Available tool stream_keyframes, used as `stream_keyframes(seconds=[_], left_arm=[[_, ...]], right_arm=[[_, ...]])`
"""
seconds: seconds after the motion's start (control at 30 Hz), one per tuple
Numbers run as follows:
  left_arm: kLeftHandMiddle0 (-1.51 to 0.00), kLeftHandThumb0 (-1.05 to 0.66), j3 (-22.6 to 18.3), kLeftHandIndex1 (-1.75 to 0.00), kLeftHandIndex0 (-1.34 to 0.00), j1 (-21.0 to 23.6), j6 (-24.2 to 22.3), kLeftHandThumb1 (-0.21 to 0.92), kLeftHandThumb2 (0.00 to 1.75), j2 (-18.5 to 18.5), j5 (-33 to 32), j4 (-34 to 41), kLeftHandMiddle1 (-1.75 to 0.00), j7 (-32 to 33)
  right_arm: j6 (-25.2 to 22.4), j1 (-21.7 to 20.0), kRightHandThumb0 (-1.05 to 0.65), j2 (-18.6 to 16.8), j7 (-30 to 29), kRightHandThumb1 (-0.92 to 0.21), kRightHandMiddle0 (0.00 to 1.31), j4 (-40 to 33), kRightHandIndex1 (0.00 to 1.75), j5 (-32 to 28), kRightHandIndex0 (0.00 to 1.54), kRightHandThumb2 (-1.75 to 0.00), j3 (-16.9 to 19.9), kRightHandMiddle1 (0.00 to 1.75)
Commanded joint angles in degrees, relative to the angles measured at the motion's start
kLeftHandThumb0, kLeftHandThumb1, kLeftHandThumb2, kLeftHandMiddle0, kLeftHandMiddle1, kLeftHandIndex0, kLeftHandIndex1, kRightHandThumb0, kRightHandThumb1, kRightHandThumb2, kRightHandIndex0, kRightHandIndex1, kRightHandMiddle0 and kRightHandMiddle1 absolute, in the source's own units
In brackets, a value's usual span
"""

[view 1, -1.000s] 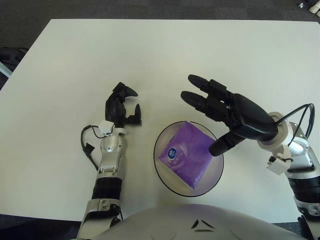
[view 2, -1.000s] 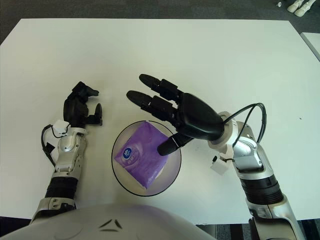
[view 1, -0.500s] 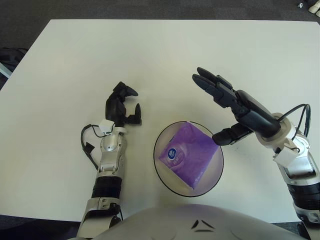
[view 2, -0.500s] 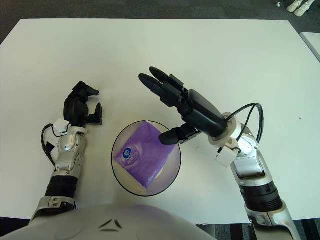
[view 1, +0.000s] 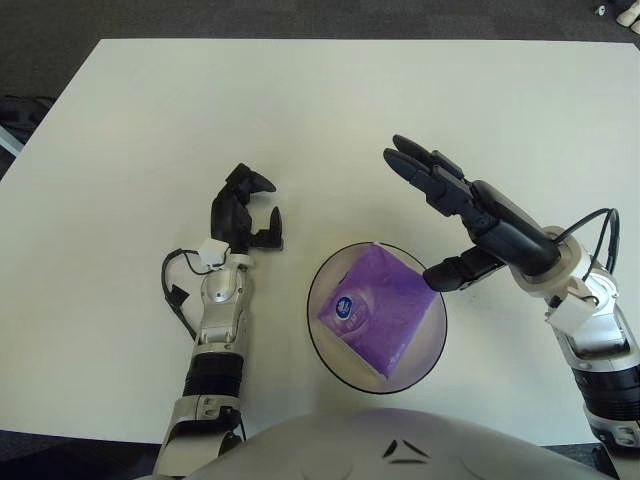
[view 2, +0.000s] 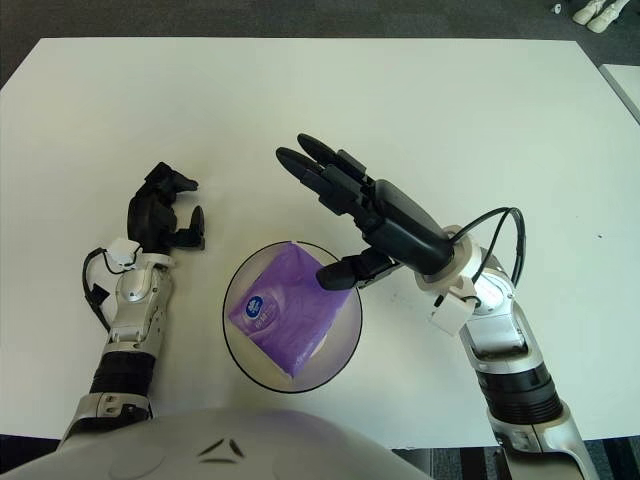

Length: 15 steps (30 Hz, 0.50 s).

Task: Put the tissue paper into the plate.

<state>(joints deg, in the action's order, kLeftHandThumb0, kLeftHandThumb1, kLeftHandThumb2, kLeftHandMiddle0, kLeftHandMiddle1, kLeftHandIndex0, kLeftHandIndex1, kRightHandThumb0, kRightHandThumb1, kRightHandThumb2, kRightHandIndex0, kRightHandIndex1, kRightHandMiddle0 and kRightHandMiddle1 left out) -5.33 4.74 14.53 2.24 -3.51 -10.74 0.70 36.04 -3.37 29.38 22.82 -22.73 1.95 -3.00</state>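
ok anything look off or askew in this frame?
Only a small thing: the purple tissue pack lies cornerwise in the plate, its far corner reaching the rim. No spill or damage shows. The right hand is open just right of the plate; the left hand shows left of it, holding nothing.

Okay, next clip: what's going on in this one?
A humanoid robot is putting tissues into a dish. The purple tissue packet already lies inside the clear round plate on the white table. The right hand shows just right of the plate, fingers spread and holding nothing, thumb tip near the packet's corner. The left hand shows left of the plate, holding nothing.
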Motion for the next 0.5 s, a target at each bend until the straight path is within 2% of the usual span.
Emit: stream_keyframes(seconds=[0.0, 0.03, 0.07, 0.13, 0.23, 0.47], left_arm=[[-0.91, -0.01, 0.2, -1.71, -0.67, -3.0, -2.1, -0.06, 1.75, 0.2, 0.4, -3.4, -1.75, 0.4], [-0.91, -0.01, 0.2, -1.71, -0.67, -3.0, -1.9, -0.07, 1.75, 0.2, 0.3, -3.6, -1.75, 0.3], [-0.91, -0.01, 0.2, -1.71, -0.67, -2.9, -1.7, -0.06, 1.75, 0.2, 0.2, -3.7, -1.75, 0.2], [-0.91, -0.01, 0.1, -1.71, -0.67, -2.8, -1.3, -0.06, 1.75, 0.2, 0.1, -4.0, -1.75, 0.0], [-0.91, -0.01, 0.2, -1.73, -0.65, -2.9, -0.9, -0.06, 1.75, 0.3, 0.3, -3.9, -1.75, 0.0], [-0.88, -0.01, 0.5, -1.75, -0.61, -3.1, -0.5, -0.02, 1.71, 0.4, 0.5, -4.0, -1.75, 0.3]], right_arm=[[-11.6, 2.6, -0.66, -26.0, -31.2, -0.68, 0.25, 10.8, 0.62, 7.4, 0.35, -0.95, 6.6, 0.85], [-13.0, 2.8, -0.58, -29.1, -34.8, -0.59, 0.35, 12.2, 0.88, 8.3, 0.47, -1.03, 7.2, 1.17], [-13.1, 2.7, -0.53, -29.2, -34.9, -0.54, 0.41, 12.2, 1.05, 8.3, 0.55, -1.08, 7.2, 1.38], [-13.6, 1.9, -0.48, -29.3, -35.0, -0.50, 0.45, 12.7, 1.19, 8.1, 0.61, -1.11, 7.1, 1.56], [-13.7, 0.6, -0.44, -29.6, -35.3, -0.50, 0.46, 14.2, 1.27, 8.0, 0.64, -1.10, 7.3, 1.68], [-12.4, 0.1, -0.43, -30.6, -37.9, -0.49, 0.47, 17.9, 1.32, 8.9, 0.67, -1.11, 7.9, 1.74]])
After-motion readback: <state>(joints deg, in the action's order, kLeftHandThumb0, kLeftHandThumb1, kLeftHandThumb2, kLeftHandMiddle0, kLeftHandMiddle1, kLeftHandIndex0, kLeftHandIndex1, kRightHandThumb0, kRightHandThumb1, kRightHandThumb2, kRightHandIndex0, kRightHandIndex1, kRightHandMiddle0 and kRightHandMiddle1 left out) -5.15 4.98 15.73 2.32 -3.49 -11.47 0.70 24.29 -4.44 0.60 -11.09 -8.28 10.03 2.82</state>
